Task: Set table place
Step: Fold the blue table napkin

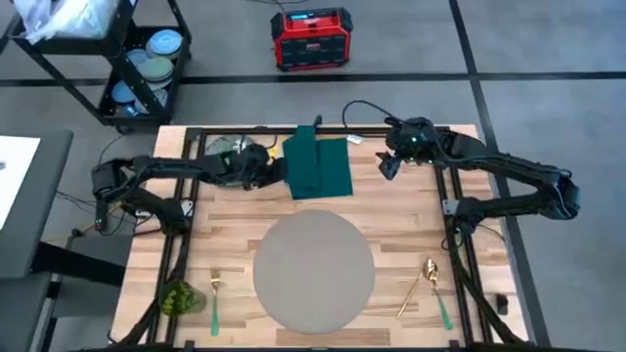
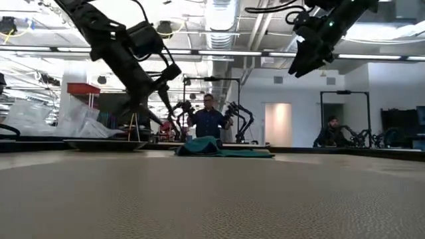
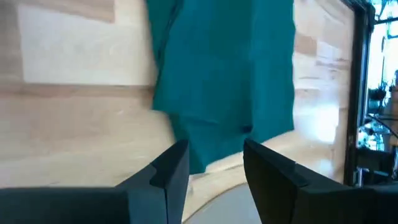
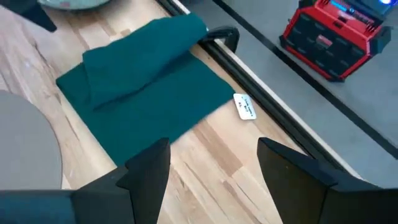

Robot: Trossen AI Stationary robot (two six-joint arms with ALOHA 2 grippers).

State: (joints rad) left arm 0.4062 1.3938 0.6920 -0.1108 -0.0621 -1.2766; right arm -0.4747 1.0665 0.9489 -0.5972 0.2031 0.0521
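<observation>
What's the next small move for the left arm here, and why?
Probably lower the left tool onto the near edge of the teal napkin and close. Its fingers are open and sit right at that edge, the napkin lies at the far side of the table, and the grey placemat is bare.

A teal napkin (image 2: 222, 149) lies crumpled on the table (image 2: 212, 192), the left gripper at its edge and the right arm raised off to its right.
</observation>
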